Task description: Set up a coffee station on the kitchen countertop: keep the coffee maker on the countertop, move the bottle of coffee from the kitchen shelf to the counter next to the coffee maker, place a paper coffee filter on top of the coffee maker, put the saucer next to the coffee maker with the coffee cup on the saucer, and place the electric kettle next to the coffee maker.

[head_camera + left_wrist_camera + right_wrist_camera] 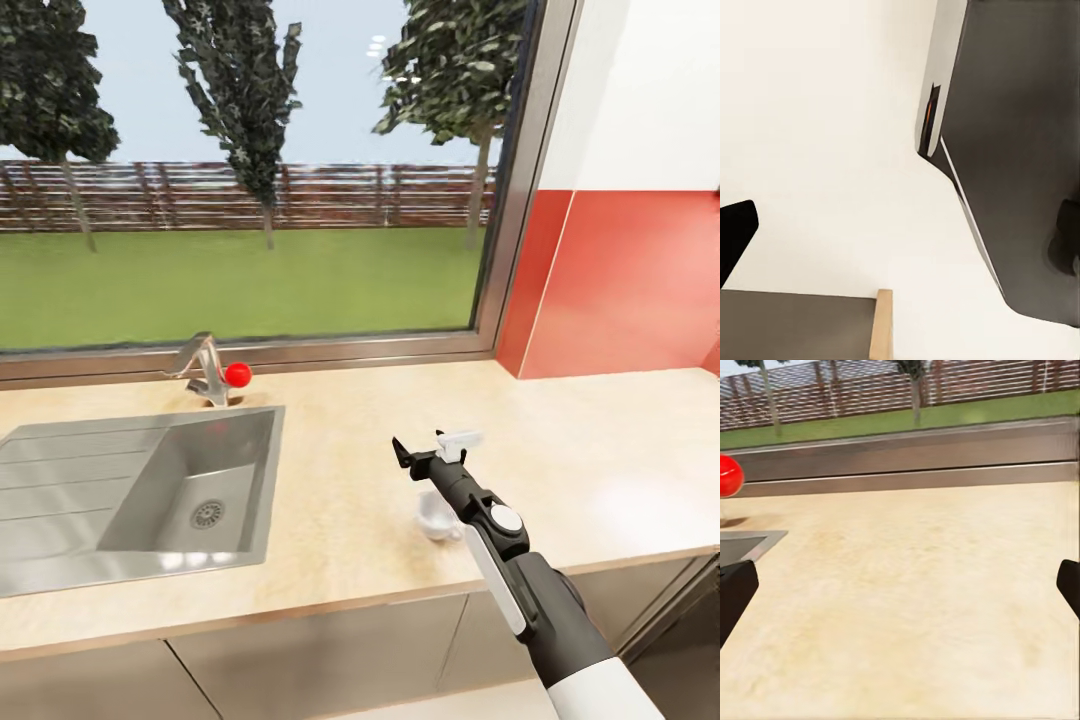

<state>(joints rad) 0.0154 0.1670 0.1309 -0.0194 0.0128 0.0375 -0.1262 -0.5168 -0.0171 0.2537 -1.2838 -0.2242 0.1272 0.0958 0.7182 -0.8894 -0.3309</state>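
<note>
Kitchen worktop [330, 500] is seen running under the window, steel sink [140, 500] inset at the left. Right tool [432, 455] is held above the bare surface, jaws spread wide, nothing gripped. Coffee cup [437, 518] is seen resting on the worktop directly below the right arm, no saucer under it. Judged: cup step in hand, placement unfinished. A saucer must be fetched next. Left tool state cannot be told.

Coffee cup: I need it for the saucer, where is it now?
In the head view, the coffee cup sits on the kitchen countertop, right of the sink, under the right arm.
</note>
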